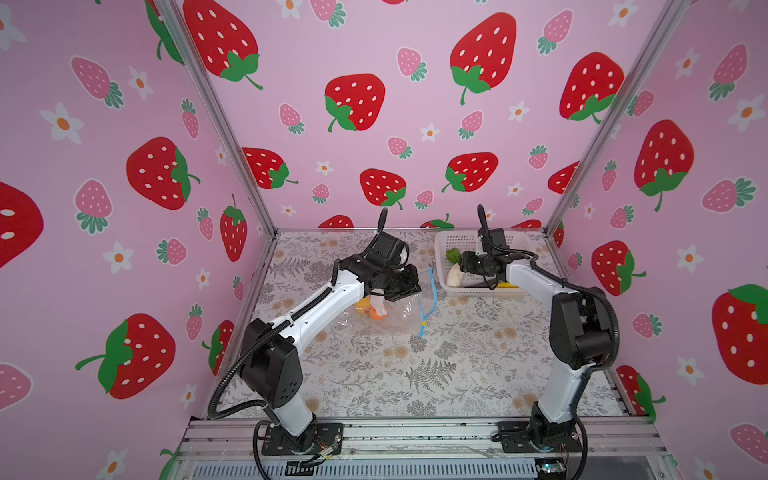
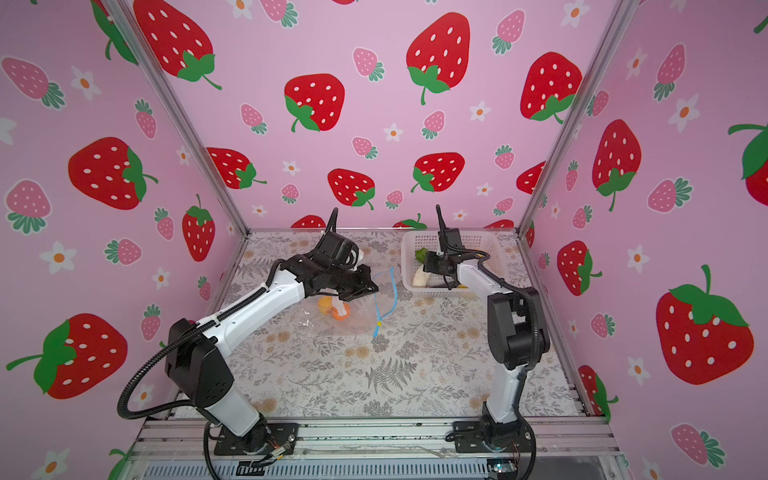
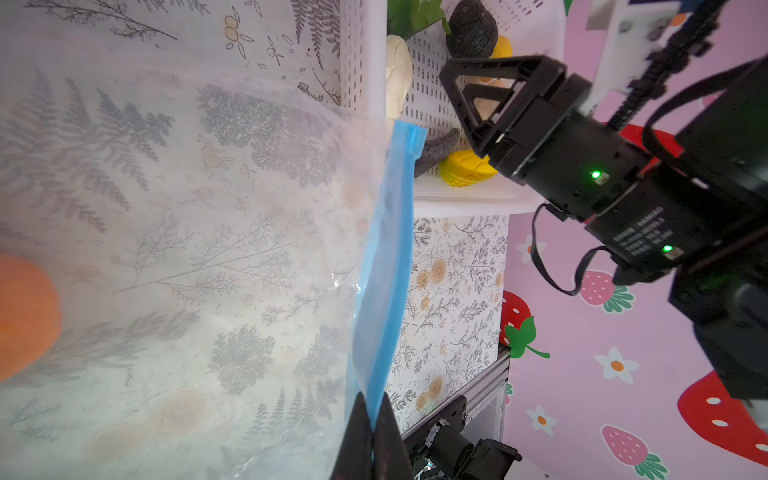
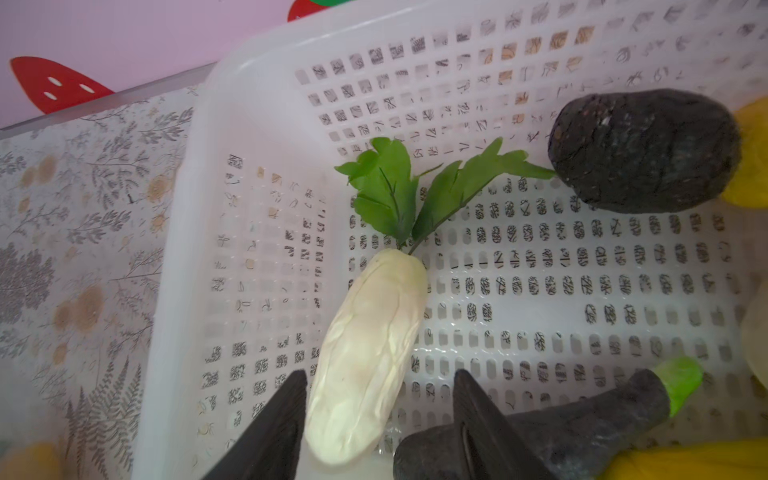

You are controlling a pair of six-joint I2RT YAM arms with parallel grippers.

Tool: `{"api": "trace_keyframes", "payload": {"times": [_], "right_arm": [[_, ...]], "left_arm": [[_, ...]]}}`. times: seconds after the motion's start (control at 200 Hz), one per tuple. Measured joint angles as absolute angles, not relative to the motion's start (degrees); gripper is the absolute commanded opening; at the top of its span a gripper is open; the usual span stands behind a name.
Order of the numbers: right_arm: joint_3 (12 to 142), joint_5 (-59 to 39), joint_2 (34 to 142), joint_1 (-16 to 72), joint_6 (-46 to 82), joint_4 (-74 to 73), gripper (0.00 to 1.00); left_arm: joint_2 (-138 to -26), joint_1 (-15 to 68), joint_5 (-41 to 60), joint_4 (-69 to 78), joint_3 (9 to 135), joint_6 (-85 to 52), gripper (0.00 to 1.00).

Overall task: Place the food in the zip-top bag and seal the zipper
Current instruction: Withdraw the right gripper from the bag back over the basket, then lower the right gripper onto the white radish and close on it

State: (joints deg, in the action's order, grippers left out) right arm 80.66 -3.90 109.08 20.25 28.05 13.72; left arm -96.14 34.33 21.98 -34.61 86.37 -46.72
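Looking down in both top views, you have the zip-top bag [image 1: 405,318] lying near the middle of the table [image 1: 457,374] with its mouth toward 3 o'clock. The zipper [image 1: 433,291] runs along that edge, and its yellow-tipped slider [image 1: 423,323] is at the 6 o'clock end. Your left gripper [image 3: 371,409] is pressed together on the blue strip, pinching it, and the mouth stands parted. An orange [image 3: 25,311] lies inside the bag toward its 9 o'clock side, under the left wrist. The white basket [image 1: 442,249] sits at the table's 1 o'clock corner, at 2 o'clock from the bag. Your right gripper [image 4: 379,376] is still above it with its jaws spread to either side of the white radish [image 4: 365,353]. The fingers are still above the root, so nothing is gripped. The radish lies along the basket's 9 o'clock wall, leaves toward 12 o'clock. The avocado [image 4: 644,149], a dark piece with a green tip [image 4: 582,415] and a yellow piece [image 4: 685,461] lie near it in the basket.
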Motion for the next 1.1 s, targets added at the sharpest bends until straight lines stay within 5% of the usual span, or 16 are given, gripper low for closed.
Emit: {"api": "trace_keyframes", "payload": {"times": [1.1], "right_arm": [[101.3,-0.8,128.6,20.6,43.3,25.4,0.65]], "left_arm": [[-98.8,34.3,23.7,-34.8,88.3,-46.3,0.0]]}}
